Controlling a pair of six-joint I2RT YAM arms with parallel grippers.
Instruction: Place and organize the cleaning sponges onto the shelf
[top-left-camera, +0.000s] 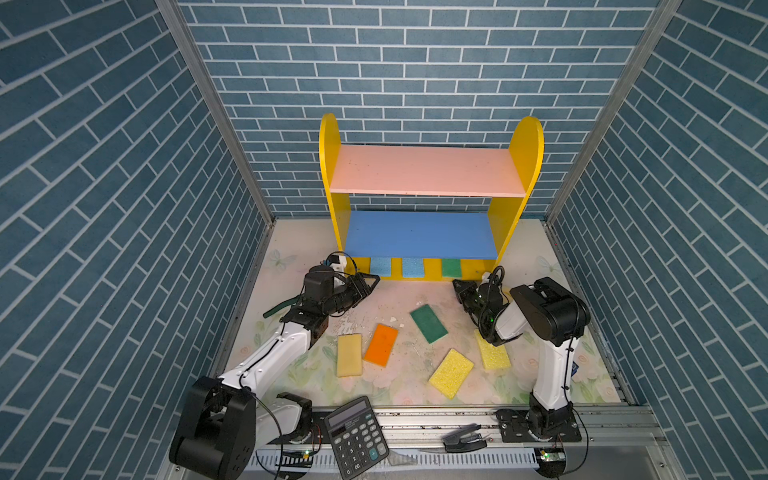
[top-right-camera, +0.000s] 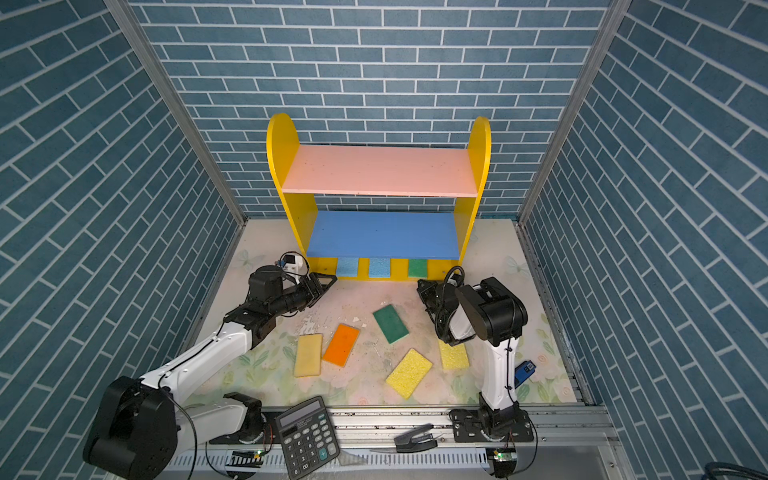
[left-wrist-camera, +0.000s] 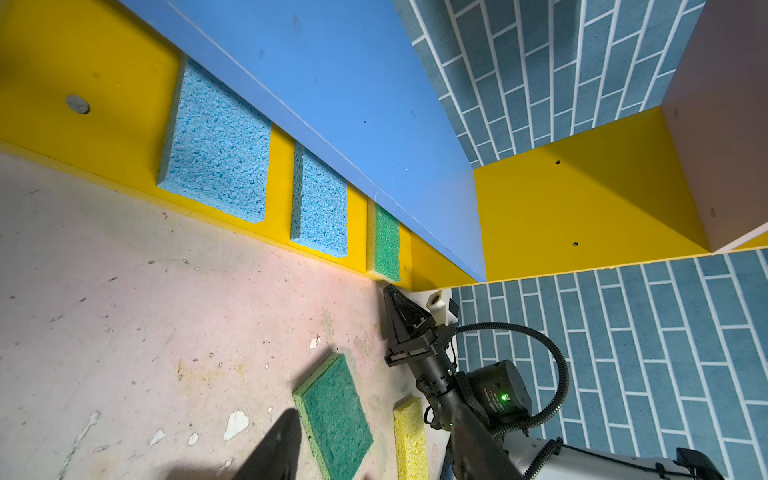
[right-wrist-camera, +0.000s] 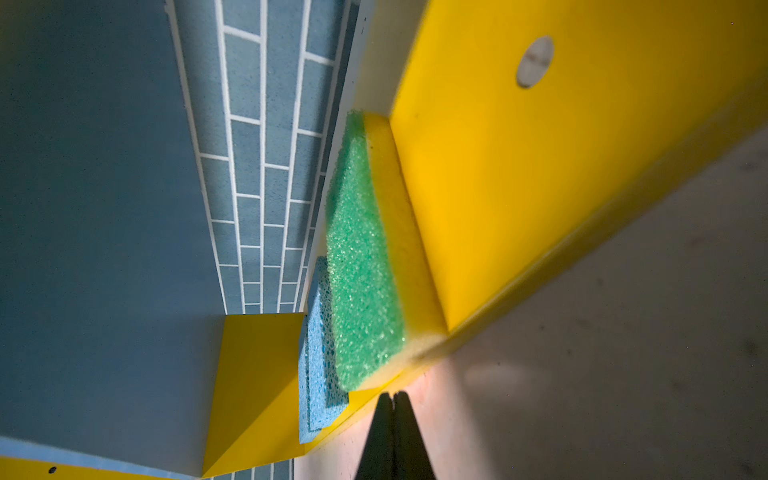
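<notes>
Placing is partway: two light blue sponges (top-left-camera: 381, 266) and a green sponge (top-left-camera: 451, 267) sit along the front edge of the shelf (top-left-camera: 428, 170) base; five loose sponges (top-left-camera: 381, 345) lie mid-desk; the right gripper (right-wrist-camera: 394, 401), jaws together and empty, points just beside the green sponge, likely squaring it; the left gripper (top-left-camera: 369, 284), jaws apart and empty, hovers off the base's left front corner; next calls for fetching the dark green sponge (top-left-camera: 429, 323).

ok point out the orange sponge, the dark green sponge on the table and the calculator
orange sponge (top-left-camera: 381, 345): in a top view, middle of its top face
dark green sponge (top-left-camera: 429, 323): in a top view, middle of its top face
calculator (top-left-camera: 358, 442): in a top view, on its keypad
</notes>
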